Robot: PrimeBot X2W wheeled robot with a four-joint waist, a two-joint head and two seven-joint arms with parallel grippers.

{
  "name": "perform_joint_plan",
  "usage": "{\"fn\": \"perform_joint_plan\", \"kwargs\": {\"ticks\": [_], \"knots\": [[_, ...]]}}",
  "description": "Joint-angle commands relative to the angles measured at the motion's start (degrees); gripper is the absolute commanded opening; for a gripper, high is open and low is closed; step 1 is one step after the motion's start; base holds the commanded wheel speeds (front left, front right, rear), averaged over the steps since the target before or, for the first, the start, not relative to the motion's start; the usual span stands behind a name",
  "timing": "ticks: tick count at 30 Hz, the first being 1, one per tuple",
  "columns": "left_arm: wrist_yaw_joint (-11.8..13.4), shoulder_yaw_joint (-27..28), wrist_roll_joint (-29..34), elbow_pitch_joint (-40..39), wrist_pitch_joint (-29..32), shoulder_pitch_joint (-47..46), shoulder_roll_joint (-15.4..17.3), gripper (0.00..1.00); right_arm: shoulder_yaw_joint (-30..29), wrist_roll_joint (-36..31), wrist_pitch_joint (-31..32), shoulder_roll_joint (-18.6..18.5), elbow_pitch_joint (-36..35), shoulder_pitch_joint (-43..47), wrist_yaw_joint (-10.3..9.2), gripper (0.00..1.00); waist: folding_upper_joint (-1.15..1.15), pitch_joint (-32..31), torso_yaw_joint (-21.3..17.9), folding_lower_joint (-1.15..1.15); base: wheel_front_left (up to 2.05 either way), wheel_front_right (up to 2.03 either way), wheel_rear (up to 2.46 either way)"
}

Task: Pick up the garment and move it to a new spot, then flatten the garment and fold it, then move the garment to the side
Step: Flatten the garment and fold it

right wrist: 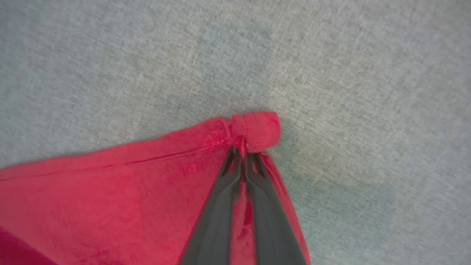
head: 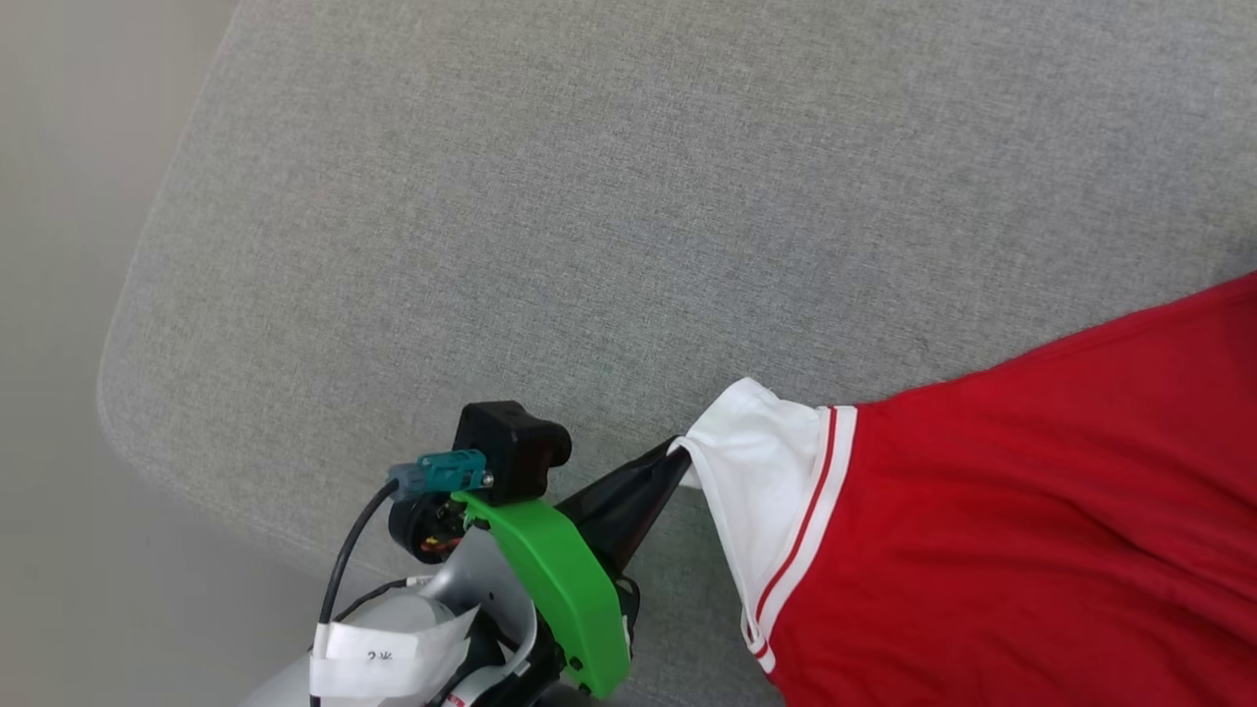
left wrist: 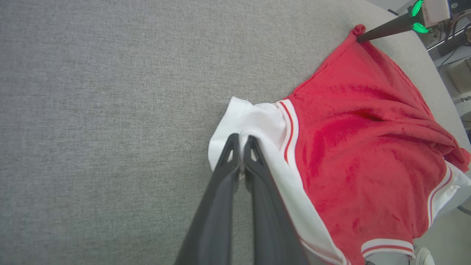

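- Red jersey garment (head: 1031, 511) with white short sleeves and red-and-white striped trim: you see it lying on the grey woven fabric surface (head: 589, 196), toward the right of the head view and running past that view's right and bottom edges.
- Left gripper (head: 676, 462): you find its two long dark fingers pressed together on the white sleeve (left wrist: 257, 121), pinching the cloth near the sleeve's opening. White fabric bunches around the tips in the left wrist view.
- Right gripper (right wrist: 243, 154): your right wrist view shows its fingers closed on a red corner of the garment, where the hem curls into a small roll (right wrist: 255, 130) just beyond the tips.
- In the left wrist view, you see the garment spread between the two grips, creased across its middle, with the second white sleeve (left wrist: 449, 187) at the lower right.
- Green plastic bracket (head: 560, 579) and black camera housing (head: 511, 447): these sit on the left wrist, at the lower centre of the head view.
- Pale floor (head: 59, 393): it borders the surface's rounded corner on the left.
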Motion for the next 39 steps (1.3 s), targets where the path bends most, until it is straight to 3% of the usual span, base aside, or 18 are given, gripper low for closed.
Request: {"fn": "perform_joint_plan", "kwargs": {"ticks": [1, 7, 16, 23, 24, 33, 39], "knots": [[-0.29, 0.28, -0.05, 0.28, -0.49, -0.77, -0.05, 0.0, 1.23, 0.66, -0.92, 1.49, 1.61, 3.46, -0.05, 0.0, 0.0, -0.74, -0.33, 0.0, 0.0, 0.0, 0.0], [-0.04, 1.33, -0.25, 0.22, -1.51, -0.64, 0.4, 0.0, 0.92, 2.19, -7.53, 2.41, 1.37, 2.69, -0.05, 0.0, 0.0, -3.67, -1.89, 0.0, 0.0, 0.0, 0.0], [1.97, 5.42, -1.46, -0.24, -3.7, 0.37, 2.55, 0.0, 3.14, 3.39, -21.35, 0.15, 1.99, 2.23, -0.05, 0.0, 0.0, -10.68, -6.3, 0.0, 0.0, 0.0, 0.0], [3.49, 9.85, -2.32, -1.75, -4.39, -0.62, 5.5, 0.0, 4.43, 4.63, -31.57, -1.48, 1.2, 3.3, -0.05, 0.0, 0.0, -15.67, -10.34, 0.0, 0.0, 0.0, 0.0], [4.72, 13.02, -2.7, -3.08, -5.01, -1.52, 7.28, 0.0, 3.4, 6.32, -36.2, -1.94, -0.3, 4.1, -0.05, 0.0, 0.0, -17.73, -12.93, 0.0, 0.0, 0.0, 0.0], [7.15, 19.1, -2.69, -5.4, -5.57, -4.89, 10.65, 0.0, 0.38, 7.79, -43.27, -1.74, -4.92, 7.35, -0.05, 0.0, 0.0, -21.98, -18.47, 0.0, 0.0, 0.0, 0.0], [8.53, 22.0, -1.67, -7.48, -7.06, -7.97, 10.87, 0.0, -1.58, 7.49, -45.2, -0.42, -9.06, 9.32, -0.05, 0.0, 0.0, -24.28, -21.21, 0.0, 0.0, 0.0, 0.0]]}}
